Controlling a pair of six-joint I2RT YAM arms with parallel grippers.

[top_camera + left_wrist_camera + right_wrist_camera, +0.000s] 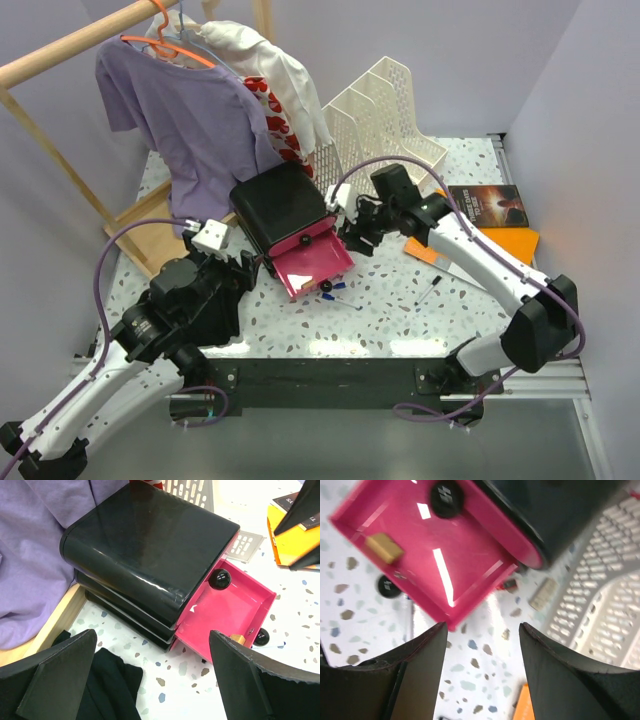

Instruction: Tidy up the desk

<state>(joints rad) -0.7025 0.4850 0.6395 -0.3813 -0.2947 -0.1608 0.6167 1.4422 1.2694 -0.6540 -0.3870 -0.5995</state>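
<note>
The desk lies beneath both arms. It is rigid and heavy, nothing to grip. The open pink drawer looks like light, slick plastic, best pushed at its front lip. Left gripper and right gripper gape wide, empty.

Bright even light, glare streaks on pink drawer, right wrist view blurred, soft shadows

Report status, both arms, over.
Left gripper open, empty. Right gripper open, empty, beside pink drawer. Drawer stands open. Pen loose on desk.
</note>
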